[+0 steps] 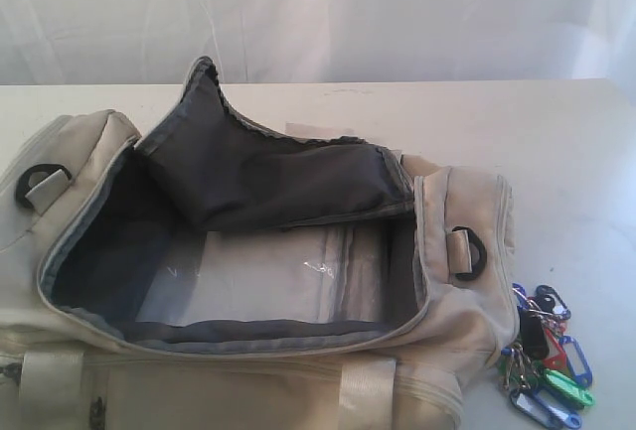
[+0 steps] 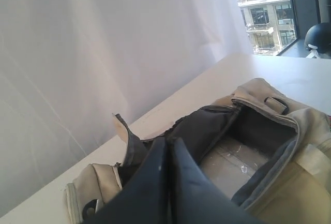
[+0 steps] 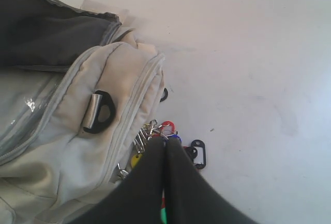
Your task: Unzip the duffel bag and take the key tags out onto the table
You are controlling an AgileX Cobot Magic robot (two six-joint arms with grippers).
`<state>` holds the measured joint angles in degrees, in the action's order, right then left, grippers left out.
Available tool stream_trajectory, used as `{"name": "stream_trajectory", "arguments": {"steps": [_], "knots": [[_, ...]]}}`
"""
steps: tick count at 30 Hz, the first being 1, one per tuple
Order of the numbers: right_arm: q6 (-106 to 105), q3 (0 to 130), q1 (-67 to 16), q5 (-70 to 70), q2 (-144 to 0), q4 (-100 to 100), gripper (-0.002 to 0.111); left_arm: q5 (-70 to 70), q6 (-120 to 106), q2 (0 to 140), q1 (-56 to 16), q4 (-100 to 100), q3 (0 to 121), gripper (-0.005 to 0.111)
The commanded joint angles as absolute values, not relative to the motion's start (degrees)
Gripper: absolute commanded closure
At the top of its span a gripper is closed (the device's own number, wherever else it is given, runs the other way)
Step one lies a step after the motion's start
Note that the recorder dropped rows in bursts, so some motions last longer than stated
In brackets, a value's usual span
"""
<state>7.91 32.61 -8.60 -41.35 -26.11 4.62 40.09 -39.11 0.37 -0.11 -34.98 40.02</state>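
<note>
Right hand (image 3: 165,144), pressed together above the key tags (image 3: 197,154), shows only in its wrist view.

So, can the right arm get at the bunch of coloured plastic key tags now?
Probably yes: the key tags lie uncovered on the white tabletop beside the beige fabric duffel bag, close to the right gripper, whose jaws are shut.

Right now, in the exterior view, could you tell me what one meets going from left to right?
Left-end D-ring → folded-back flap → right-end D-ring → key tags, lying on the table.
</note>
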Motion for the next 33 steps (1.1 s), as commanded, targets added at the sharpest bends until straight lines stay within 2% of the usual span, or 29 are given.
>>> {"name": "stream_trajectory", "arguments": {"steps": [1,10,22,27,33], "knots": [[8.21,32.34,-8.44,-40.70,-25.83,4.49,0.108,40.14,-38.66,0.00,0.00,-35.48,38.40,0.107],[8.21,32.34,-8.44,-40.58,-25.83,4.49,0.108,40.26,-38.66,0.00,0.00,-20.62,31.25,0.107],[8.21,32.34,-8.44,-40.58,-25.83,4.49,0.108,37.41,-38.26,0.00,0.00,-26.80,23.64,0.107],[8.21,32.34,-8.44,-40.58,-25.83,4.49,0.108,22.48,-22.64,0.00,0.00,-26.00,12.08,0.107],[8.21,32.34,-8.44,-40.58,-25.83,4.49,0.108,22.16,-3.05,0.00,0.00,-9.36,2.99,0.107]]}}
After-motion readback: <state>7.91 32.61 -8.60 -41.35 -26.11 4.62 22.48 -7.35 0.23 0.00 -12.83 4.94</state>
